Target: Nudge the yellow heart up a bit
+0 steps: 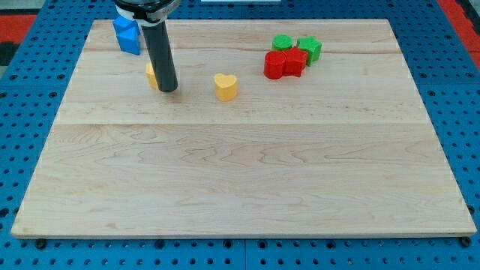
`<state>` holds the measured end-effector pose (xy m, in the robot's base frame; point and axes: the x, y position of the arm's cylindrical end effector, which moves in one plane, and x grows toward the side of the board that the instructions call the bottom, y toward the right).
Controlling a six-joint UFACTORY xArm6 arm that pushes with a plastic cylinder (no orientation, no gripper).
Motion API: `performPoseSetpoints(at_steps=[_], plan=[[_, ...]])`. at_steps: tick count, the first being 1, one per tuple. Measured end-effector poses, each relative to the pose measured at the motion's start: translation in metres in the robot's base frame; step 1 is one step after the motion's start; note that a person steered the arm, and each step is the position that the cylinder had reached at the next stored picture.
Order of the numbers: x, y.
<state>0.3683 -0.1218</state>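
The yellow heart (225,85) lies on the wooden board (247,172) a little above the middle, towards the view's top. My tip (168,90) rests on the board to the heart's left, about a block's width and a half away, not touching it. A second yellow block (151,74) sits right behind the rod on its left side and is mostly hidden by it; its shape cannot be made out.
Two blue blocks (127,33) stand at the board's top left corner. At the top right, a red pair (285,64) sits touching a green round block (282,42) and a green star (309,48). Blue pegboard surrounds the board.
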Motion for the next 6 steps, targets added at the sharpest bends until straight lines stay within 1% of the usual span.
performPoseSetpoints(at_steps=[1, 2, 3, 5, 6], plan=[[0.001, 0.000], [0.006, 0.025], [0.033, 0.049], [0.038, 0.140], [0.047, 0.174]])
